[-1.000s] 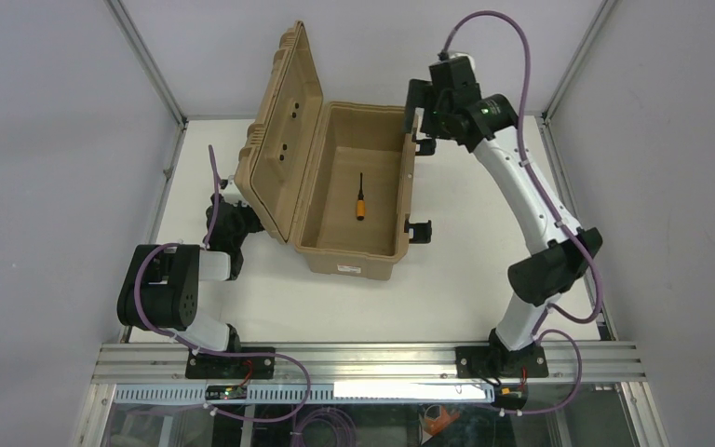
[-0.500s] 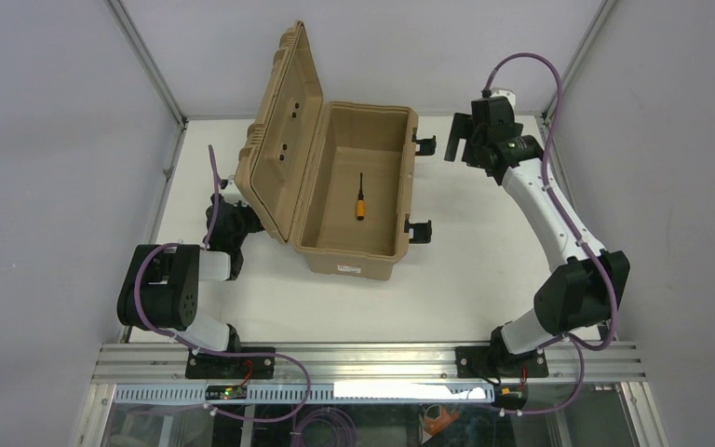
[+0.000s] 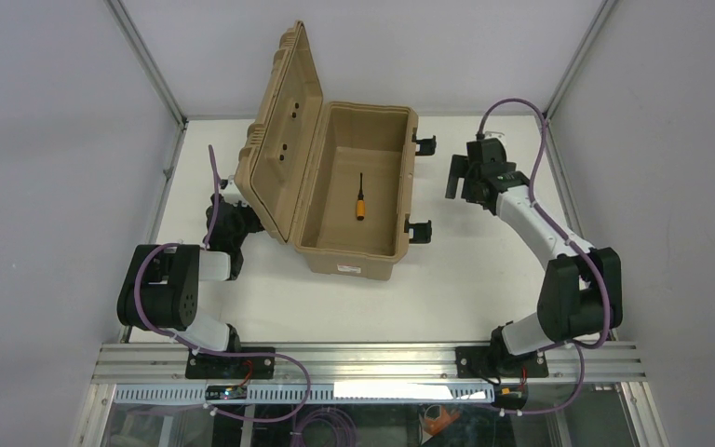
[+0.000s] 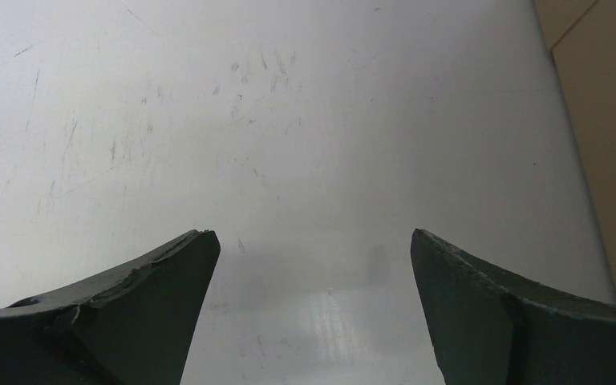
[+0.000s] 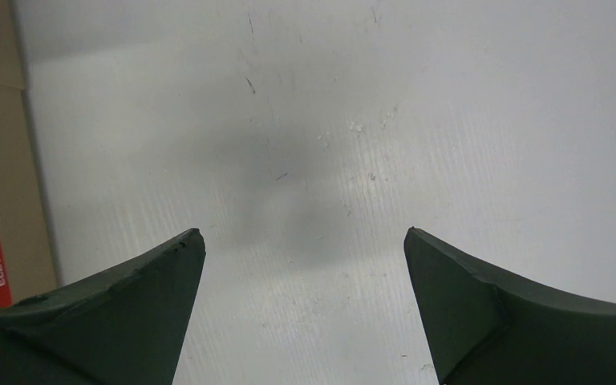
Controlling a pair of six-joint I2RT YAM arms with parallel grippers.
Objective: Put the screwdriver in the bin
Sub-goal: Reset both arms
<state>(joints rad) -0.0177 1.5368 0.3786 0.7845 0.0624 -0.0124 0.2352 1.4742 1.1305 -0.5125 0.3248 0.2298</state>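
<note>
1. Right hand: its two fingers stand wide apart with nothing between them. The right wrist view shows only bare bench under the gap of the right hand.
2. Left hand: its fingers are also spread and empty, hanging low over the bench. In the top view the left hand sits beside the outer face of the raised lid.
3. Key relation: the screwdriver lies to the left of the right hand, on the other side of the bin's right wall. The two black latches hang on that wall, between the hand and the tool.
4. Long axis: the screwdriver runs near to far, roughly along the bin's length. Its orange handle is toward the arm bases and its thin black shaft points to the far end.
5. Nearer hand: the right one. Only the wall separates it from the tool, whereas the upright lid screens the left hand from the cavity.
6. Location of the task's thing: the screwdriver rests flat on the floor of the open bin, about midway along it and touching neither wall.
7. Arm pose: the right arm is folded, elbow raised near its base, forearm reaching forward, and the hand is outside the bin. The left arm is tucked low by its base.
8. Judgement: the placement looks complete, and what remains is probably only a retreat clear of the latches.
</note>
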